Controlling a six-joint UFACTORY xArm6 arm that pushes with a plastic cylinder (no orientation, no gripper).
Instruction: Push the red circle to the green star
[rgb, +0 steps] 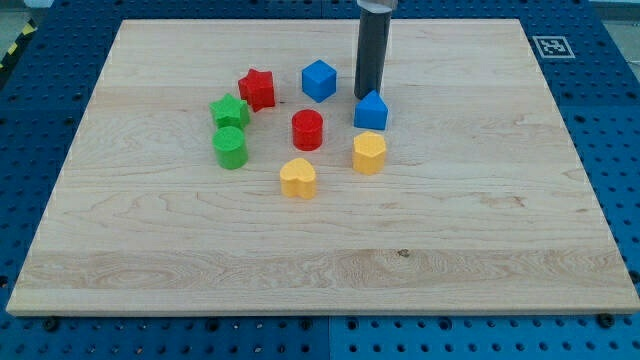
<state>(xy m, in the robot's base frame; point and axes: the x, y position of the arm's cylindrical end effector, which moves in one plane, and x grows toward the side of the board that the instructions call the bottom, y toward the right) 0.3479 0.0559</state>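
The red circle (307, 129) stands on the wooden board near the middle of the block cluster. The green star (229, 110) lies to its left, slightly higher in the view, with a gap between them. My tip (366, 96) comes down from the view's top and rests on the board just above a blue pentagon-like block (371, 110), to the right of and a little above the red circle. The tip does not touch the red circle.
A red star (257, 88) sits up-right of the green star. A green cylinder (230, 147) is below the green star. A blue cube (318, 80) is above the red circle. A yellow heart (298, 178) and a yellow hexagon (369, 153) lie below.
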